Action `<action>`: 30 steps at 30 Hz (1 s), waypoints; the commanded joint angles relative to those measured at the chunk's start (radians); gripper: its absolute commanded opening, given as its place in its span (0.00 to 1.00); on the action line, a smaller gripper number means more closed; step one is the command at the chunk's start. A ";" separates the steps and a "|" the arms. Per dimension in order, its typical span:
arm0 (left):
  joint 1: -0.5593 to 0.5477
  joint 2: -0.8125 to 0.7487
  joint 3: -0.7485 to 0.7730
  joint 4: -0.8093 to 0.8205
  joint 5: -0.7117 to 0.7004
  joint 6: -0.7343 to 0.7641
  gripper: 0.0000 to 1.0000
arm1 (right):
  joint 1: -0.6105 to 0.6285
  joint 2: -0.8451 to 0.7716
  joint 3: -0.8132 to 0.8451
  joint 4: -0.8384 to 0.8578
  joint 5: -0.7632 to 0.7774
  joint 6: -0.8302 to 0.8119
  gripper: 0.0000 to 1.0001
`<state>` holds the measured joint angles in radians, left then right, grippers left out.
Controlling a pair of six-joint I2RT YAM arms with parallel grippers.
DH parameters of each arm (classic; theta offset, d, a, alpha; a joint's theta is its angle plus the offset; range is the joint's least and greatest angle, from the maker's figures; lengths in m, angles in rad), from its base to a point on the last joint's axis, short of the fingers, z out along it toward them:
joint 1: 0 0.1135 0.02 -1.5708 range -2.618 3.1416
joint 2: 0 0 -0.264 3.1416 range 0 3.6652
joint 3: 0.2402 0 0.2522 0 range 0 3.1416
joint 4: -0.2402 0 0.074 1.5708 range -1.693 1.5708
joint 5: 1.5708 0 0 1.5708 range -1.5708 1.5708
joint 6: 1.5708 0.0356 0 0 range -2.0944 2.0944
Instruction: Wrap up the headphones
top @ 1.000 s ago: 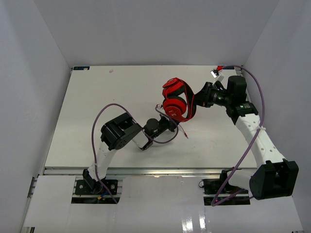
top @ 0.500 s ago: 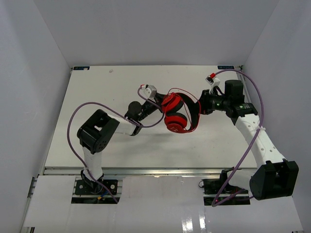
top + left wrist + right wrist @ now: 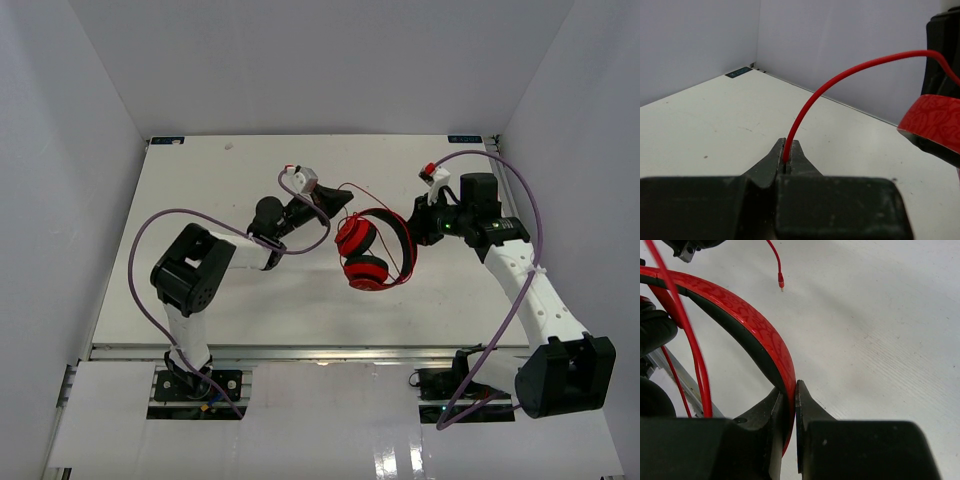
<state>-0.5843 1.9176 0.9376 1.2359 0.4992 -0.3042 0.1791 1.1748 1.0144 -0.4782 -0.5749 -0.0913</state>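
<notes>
The red headphones (image 3: 372, 246) with black pads hang above the table's middle. My right gripper (image 3: 414, 226) is shut on their red headband (image 3: 757, 330), holding them up. The thin red cord (image 3: 345, 189) arcs from the headphones to my left gripper (image 3: 331, 203), which is shut on it; in the left wrist view the cord (image 3: 840, 80) rises from between the closed jaws of that gripper (image 3: 787, 157). Loops of cord (image 3: 685, 325) run around the headband. The cord's plug end (image 3: 781, 282) dangles free over the table.
Thick purple robot cables (image 3: 165, 220) (image 3: 530, 200) loop beside the left arm and over the right arm. White walls close the table on three sides, with the back wall (image 3: 855, 45) near the left gripper. The table's front edge (image 3: 300, 350) lies near the arm bases.
My left gripper has risen on the left side of the headphones, carrying the cord up. My right gripper has turned the headphones and lowered them slightly.
</notes>
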 commanded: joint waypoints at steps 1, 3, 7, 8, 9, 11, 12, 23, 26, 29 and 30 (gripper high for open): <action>0.035 -0.082 -0.063 0.035 0.001 -0.023 0.00 | -0.002 -0.047 0.029 0.022 -0.093 0.031 0.08; 0.045 -0.076 -0.106 0.094 -0.010 -0.055 0.00 | -0.012 -0.047 0.049 0.020 -0.117 0.056 0.08; 0.057 -0.048 -0.128 0.125 0.000 -0.091 0.00 | -0.041 -0.029 0.084 0.018 -0.182 0.109 0.08; 0.057 -0.040 -0.128 0.131 0.007 -0.099 0.00 | -0.046 -0.024 0.088 0.018 -0.202 0.124 0.08; 0.057 -0.031 -0.131 0.142 0.011 -0.107 0.00 | -0.050 -0.021 0.094 0.018 -0.215 0.138 0.08; 0.057 -0.014 -0.141 0.196 0.000 -0.124 0.00 | -0.056 -0.017 0.108 0.018 -0.221 0.157 0.08; 0.057 -0.012 -0.152 0.219 -0.001 -0.131 0.00 | -0.056 -0.014 0.111 0.017 -0.209 0.156 0.08; 0.075 0.027 -0.303 0.499 -0.094 -0.268 0.00 | -0.159 0.035 0.095 0.030 -0.110 0.149 0.08; 0.072 0.094 -0.293 0.551 -0.070 -0.354 0.00 | -0.162 0.037 0.099 0.045 -0.083 0.159 0.08; 0.043 0.147 -0.264 0.543 -0.057 -0.398 0.00 | -0.162 0.028 0.091 0.085 -0.060 0.173 0.08; 0.032 0.167 -0.251 0.524 -0.054 -0.405 0.00 | -0.162 0.028 0.089 0.093 -0.050 0.179 0.08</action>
<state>-0.5389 2.0146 0.6687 1.3924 0.4603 -0.6190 0.0406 1.2366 1.0711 -0.5014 -0.6331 0.0188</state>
